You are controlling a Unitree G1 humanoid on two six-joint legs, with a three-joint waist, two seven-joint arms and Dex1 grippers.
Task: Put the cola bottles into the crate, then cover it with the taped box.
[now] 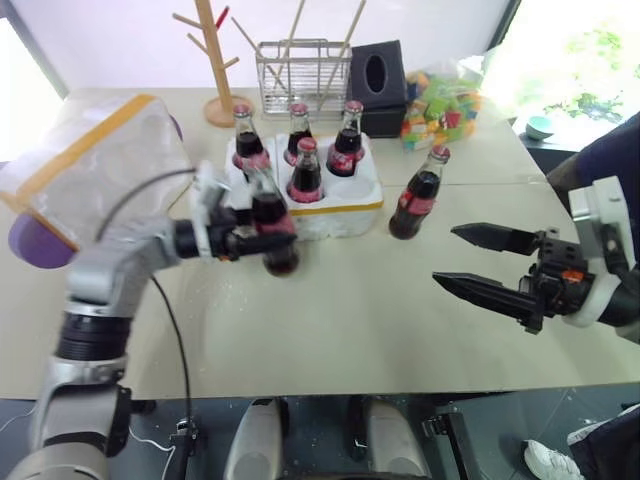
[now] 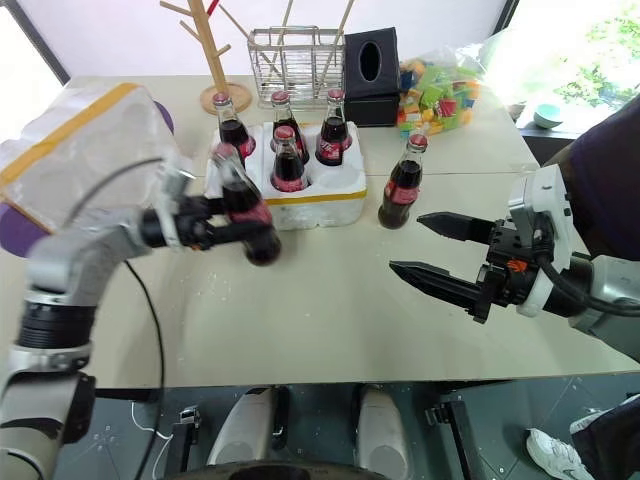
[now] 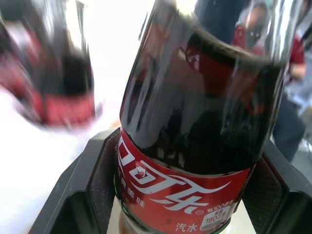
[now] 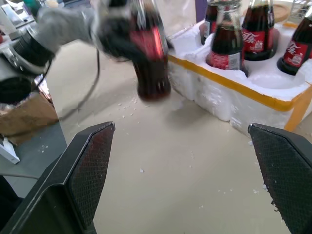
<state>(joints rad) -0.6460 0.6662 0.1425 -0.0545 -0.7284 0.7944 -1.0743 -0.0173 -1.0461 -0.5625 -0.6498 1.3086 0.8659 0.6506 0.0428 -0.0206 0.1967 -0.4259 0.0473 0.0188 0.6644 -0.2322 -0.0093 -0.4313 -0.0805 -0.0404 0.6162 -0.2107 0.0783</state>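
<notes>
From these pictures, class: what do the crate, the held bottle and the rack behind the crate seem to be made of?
Crate: looks like white foam, matte and crumbly, with white crumbs on the table beside it. Held bottle: apparently clear glass, glossy, with reflections over the dark cola. Rack: thin bare metal wire, probably steel, shiny grey.

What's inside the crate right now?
Four cola bottles stand in the crate. Its front-left well is hidden behind the bottle in the left pincer.

bare table (image 1: 350, 320) before crate (image 1: 340, 212), lone bottle (image 1: 418, 195) beside it, rack (image 1: 300, 75) behind
</notes>
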